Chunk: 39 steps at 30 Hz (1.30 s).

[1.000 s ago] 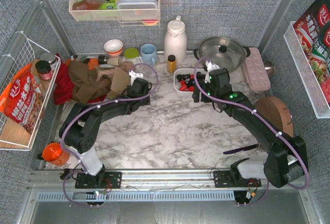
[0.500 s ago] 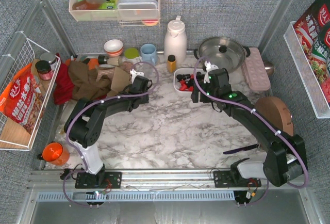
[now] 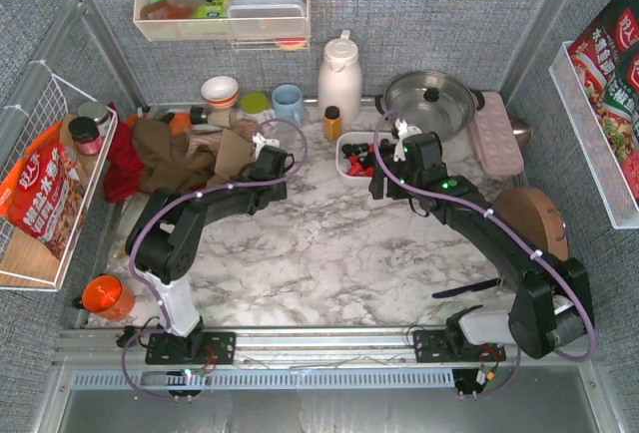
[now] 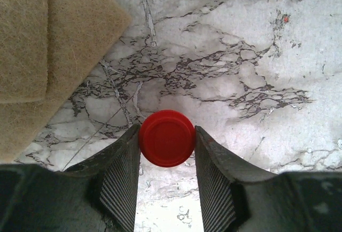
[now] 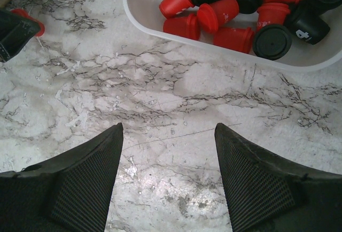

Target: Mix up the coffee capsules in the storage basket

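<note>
We see the marbled bench (image 3: 319, 253) carrying everything, with both arms stretched over it toward the far side. The left arm (image 3: 200, 209) ends near the middle of the bench. The right arm (image 3: 489, 223) ends just beside the storage basket (image 5: 140, 13), a white round-cornered tray standing on the bench near a lidded steel pot (image 3: 431, 102).

A tan mat (image 4: 48, 45) lies by the left arm's tip.

The right claw (image 5: 168, 128) is spread wide with nothing between its fingers, over bare marble on the near side of the basket. The left claw (image 4: 166, 133) is closed on a single red capsule (image 4: 166, 141), one finger pressing each side. We cannot tell whether the capsule touches the bench.

The other coffee capsules (image 5: 235, 7), red and black, lie heaped in the basket, some on their sides, some black ones bearing white numerals.
</note>
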Each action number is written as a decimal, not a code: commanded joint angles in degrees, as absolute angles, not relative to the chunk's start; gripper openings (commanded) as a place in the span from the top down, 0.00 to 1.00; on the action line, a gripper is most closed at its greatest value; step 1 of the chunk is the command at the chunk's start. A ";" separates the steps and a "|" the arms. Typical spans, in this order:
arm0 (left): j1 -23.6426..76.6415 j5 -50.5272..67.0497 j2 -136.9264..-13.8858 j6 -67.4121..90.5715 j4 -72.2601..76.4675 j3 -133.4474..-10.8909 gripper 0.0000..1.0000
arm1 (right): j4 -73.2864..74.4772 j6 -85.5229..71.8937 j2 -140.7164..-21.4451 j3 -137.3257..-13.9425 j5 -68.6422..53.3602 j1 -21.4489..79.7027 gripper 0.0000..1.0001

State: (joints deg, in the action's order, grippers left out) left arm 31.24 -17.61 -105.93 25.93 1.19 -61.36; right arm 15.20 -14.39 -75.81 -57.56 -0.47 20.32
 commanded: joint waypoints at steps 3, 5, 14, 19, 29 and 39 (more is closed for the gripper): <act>31.03 -16.15 -104.49 25.76 1.78 -60.73 0.55 | 14.44 -14.28 -75.94 -57.55 -1.06 20.39 0.27; 31.04 -15.23 -103.07 25.56 2.48 -59.81 0.56 | 14.94 -14.08 -75.85 -57.77 -1.01 20.39 0.27; 31.11 -2.13 -91.02 19.26 13.66 -50.53 0.57 | 17.08 -13.37 -74.91 -58.93 -1.43 21.30 0.27; 31.36 7.72 -80.48 15.83 25.45 -41.21 0.57 | 18.75 -13.08 -73.74 -59.34 -1.68 23.03 0.27; 37.05 15.17 -67.84 7.58 41.69 -32.00 0.57 | 21.86 -13.06 -72.21 -62.23 -1.10 28.46 0.27; 46.49 13.27 -66.77 -3.07 44.95 -30.89 0.57 | 19.91 -19.13 -68.22 -64.80 -6.92 32.48 0.25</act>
